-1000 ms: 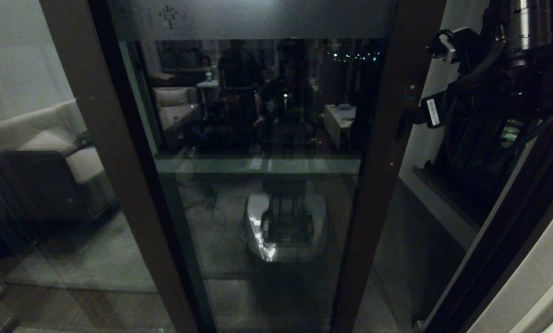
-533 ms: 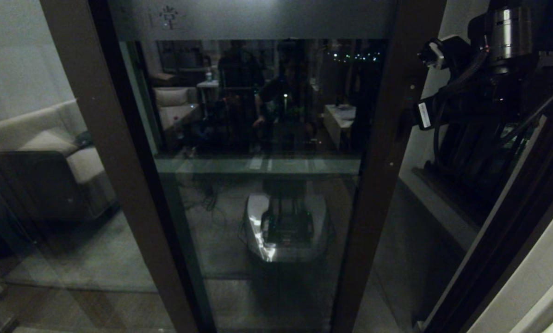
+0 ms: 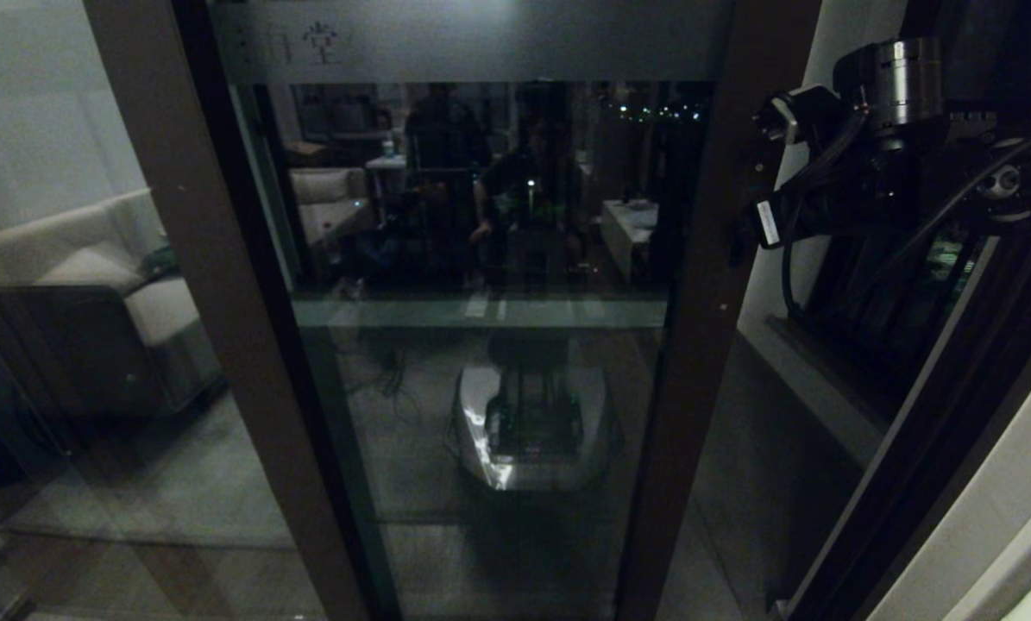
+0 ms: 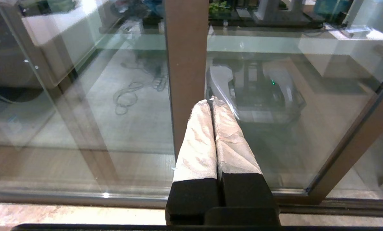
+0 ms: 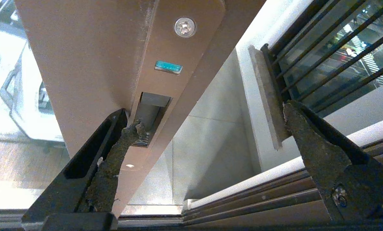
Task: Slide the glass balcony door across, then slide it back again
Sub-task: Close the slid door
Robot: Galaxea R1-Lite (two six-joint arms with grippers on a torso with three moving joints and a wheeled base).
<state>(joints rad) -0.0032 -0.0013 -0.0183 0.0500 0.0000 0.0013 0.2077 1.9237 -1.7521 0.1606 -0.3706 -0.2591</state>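
The glass balcony door [image 3: 480, 259] fills the middle of the head view, with a frosted band on top and dark brown stiles. At upper right, my right gripper [image 3: 744, 233] is against the door's right stile [image 3: 696, 345]. In the right wrist view the right gripper [image 5: 212, 117] is open. One of its fingers [image 5: 111, 160] has its tip in the recess [image 5: 151, 110] on the stile's edge [image 5: 98, 48]; the other is off in open space. My left gripper [image 4: 210, 100] is shut on nothing, its taped tips close to a brown stile [image 4: 185, 64].
A handle-less glass panel [image 3: 75, 285] showing a sofa stands left of the door. The black-barred side window [image 5: 332, 48] and its white ledge [image 5: 262, 106] lie right of the gap. Floor tracks [image 5: 258, 199] run below. My base is reflected in the glass [image 3: 532, 423].
My right arm has shifted left and slightly down in the head view. The door's right stile has edged a little left with it.
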